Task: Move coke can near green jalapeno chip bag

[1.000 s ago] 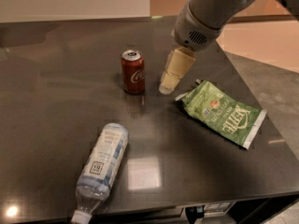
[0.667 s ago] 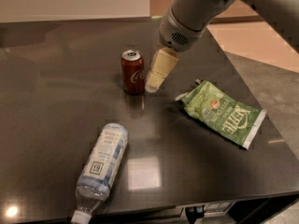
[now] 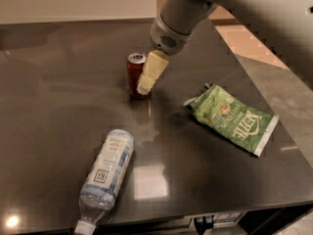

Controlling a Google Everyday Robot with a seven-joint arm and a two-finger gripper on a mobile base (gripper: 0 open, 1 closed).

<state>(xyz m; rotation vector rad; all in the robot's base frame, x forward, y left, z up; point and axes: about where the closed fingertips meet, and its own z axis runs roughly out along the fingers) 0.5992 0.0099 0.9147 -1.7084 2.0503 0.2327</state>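
Note:
The red coke can (image 3: 133, 78) stands upright on the dark table (image 3: 58, 106), left of centre at the back. My gripper (image 3: 145, 86) hangs from the grey arm (image 3: 178, 18) and is open in front of the can's right side, partly covering it. The green jalapeno chip bag (image 3: 233, 120) lies flat on the table to the right of the can, well apart from it, with its white "Kettle" lettering facing up.
A clear plastic bottle (image 3: 107, 173) with a white label lies on its side at the front left, cap toward the table's front edge. The table's right edge runs diagonally just past the chip bag, with floor beyond it.
My gripper has moved left from the space between the can and the bag and now is open in front of the can's right side. The can, bag and bottle have not moved.

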